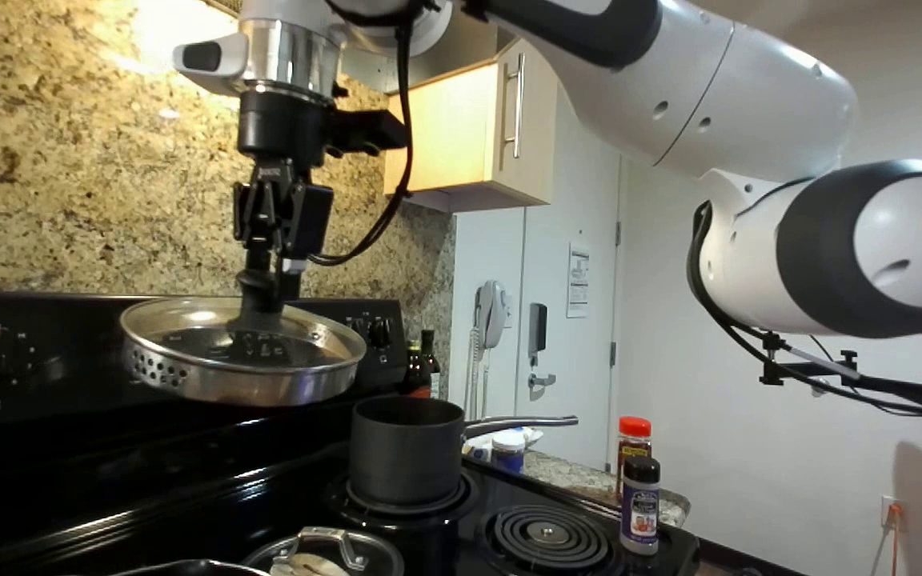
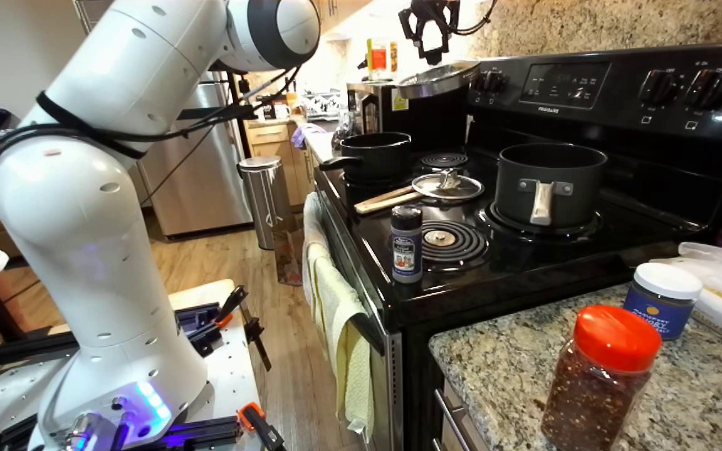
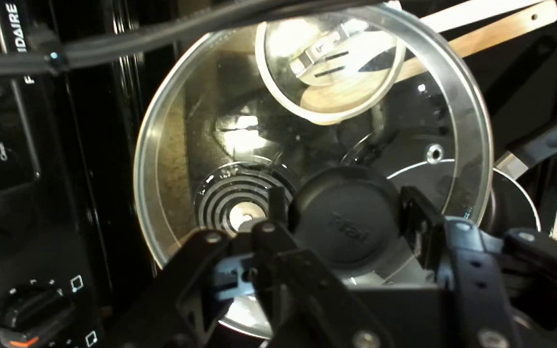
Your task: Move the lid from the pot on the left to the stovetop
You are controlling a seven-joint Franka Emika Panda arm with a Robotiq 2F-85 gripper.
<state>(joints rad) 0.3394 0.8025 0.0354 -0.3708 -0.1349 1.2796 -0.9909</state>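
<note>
The lid (image 1: 245,386) has a glass top, a silver rim with strainer holes and a black knob. My gripper (image 1: 270,268) is shut on its knob and holds it above the stovetop (image 1: 443,548), slightly tilted. In an exterior view the lid (image 2: 439,82) hangs under the gripper (image 2: 433,53). In the wrist view the fingers (image 3: 346,212) flank the knob, and the lid's glass (image 3: 182,140) shows a rear coil burner below. The pot on the left (image 2: 376,161) is black with a thin bright rim; in the wrist view the lid covers part of it (image 3: 513,205).
A dark grey pot (image 1: 406,454) stands on a rear burner. A small glass lid (image 2: 447,186) and wooden utensils (image 2: 388,200) lie mid-stovetop. A spice bottle (image 2: 407,247) stands at the front corner. The knobbed back panel (image 2: 618,119) rises behind. A red-capped jar (image 2: 602,382) is on the counter.
</note>
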